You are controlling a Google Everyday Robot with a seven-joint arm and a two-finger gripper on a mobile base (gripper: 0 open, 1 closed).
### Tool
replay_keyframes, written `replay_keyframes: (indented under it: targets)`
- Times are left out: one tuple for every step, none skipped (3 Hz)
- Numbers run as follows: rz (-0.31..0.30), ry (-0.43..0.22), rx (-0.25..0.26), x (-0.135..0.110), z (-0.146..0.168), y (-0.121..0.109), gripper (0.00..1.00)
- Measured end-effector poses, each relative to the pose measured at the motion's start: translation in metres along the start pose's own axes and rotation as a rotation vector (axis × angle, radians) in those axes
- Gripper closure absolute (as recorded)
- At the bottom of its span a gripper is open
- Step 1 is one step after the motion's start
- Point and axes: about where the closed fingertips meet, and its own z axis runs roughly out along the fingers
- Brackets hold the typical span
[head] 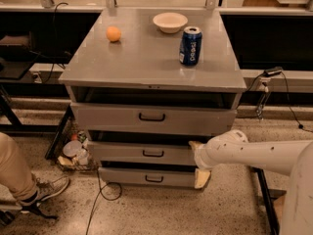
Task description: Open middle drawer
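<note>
The grey metal cabinet (146, 58) has three drawers stacked at its front. The middle drawer (122, 153) is the slim front between the taller top drawer (107, 117) and the smaller bottom drawer (127, 176). Its small black bar handle (152, 153) sits at the centre. My gripper (198, 162) reaches in from the right on a white arm (254, 154). It is at the right end of the middle drawer's front, well right of the handle. It is open: one cream finger (195, 145) is by the middle drawer, the other (201, 178) is by the bottom drawer.
On the cabinet top are an orange (113, 34), a white bowl (169, 22) and a blue can (190, 45). A person's leg and shoe (34, 190) are at the lower left. Clutter (73, 153) and a black cable (100, 195) lie on the floor by the cabinet's left side.
</note>
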Motion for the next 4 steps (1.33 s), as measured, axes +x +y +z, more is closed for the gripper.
replay_keyframes:
  targets:
    - [-0.003, -0.030, 0.023, -0.007, 0.013, -0.011, 0.00]
    - [0.009, -0.051, 0.025, -0.009, 0.035, -0.021, 0.00]
    - [0.047, -0.070, 0.021, -0.008, 0.070, -0.029, 0.03]
    - [0.065, -0.081, 0.018, -0.007, 0.086, -0.029, 0.25]
